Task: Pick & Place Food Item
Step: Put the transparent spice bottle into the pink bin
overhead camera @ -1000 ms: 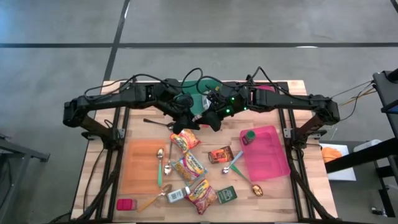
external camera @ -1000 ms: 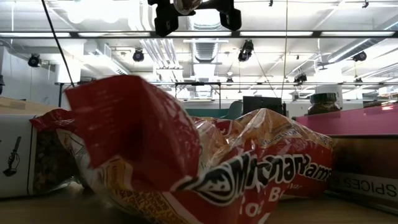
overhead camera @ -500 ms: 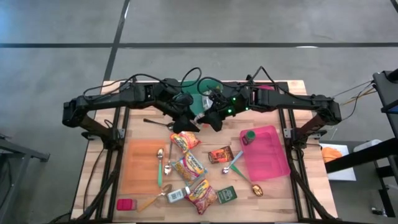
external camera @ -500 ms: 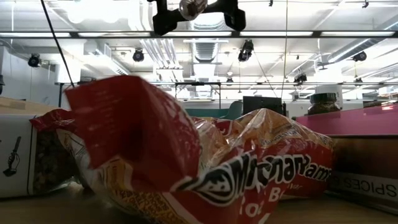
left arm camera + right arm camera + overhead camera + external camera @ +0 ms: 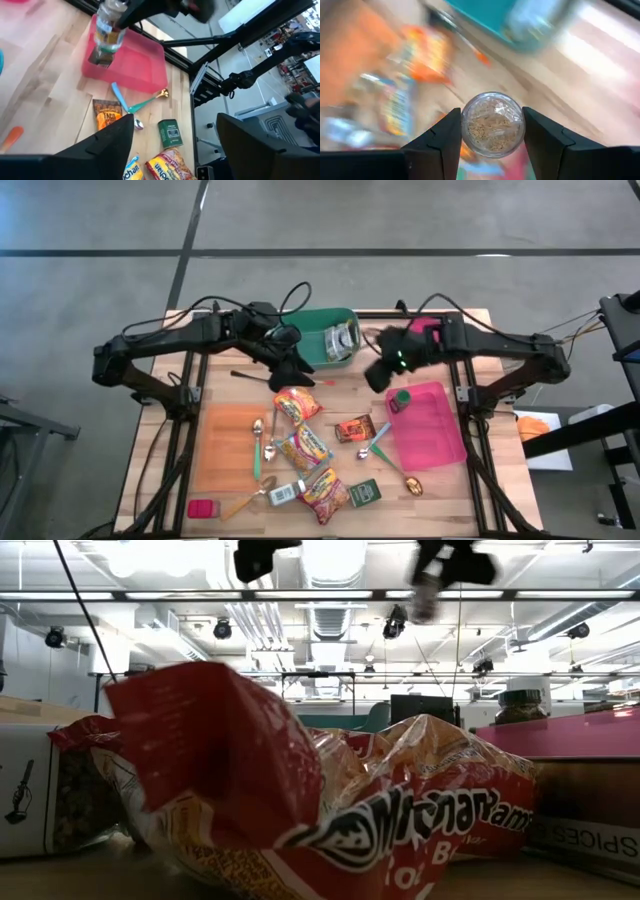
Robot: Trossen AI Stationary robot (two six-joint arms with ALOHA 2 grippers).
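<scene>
Jar point(image 5: 492, 124) now being carried by right pincer point(image 5: 385, 372) toward pink tray point(image 5: 440, 435); left pincer point(image 5: 297, 367) open. Risk: jar being dropped short.

A light wooden slatted table point(image 5: 160, 442) carried a flat orange rectangular mat point(image 5: 225, 448) on its left half. A silver metal spoon point(image 5: 257, 428) lay at the mat's right edge. A gold-coloured spoon point(image 5: 246, 501) lay across the mat's near right corner. A small pink rectangular box point(image 5: 202, 508) sat at the near left corner of the table. A black long-handled spoon point(image 5: 254, 377) lay beyond the mat's far edge. A blue-handled spoon point(image 5: 379, 436) lay just left of centre-right.
</scene>
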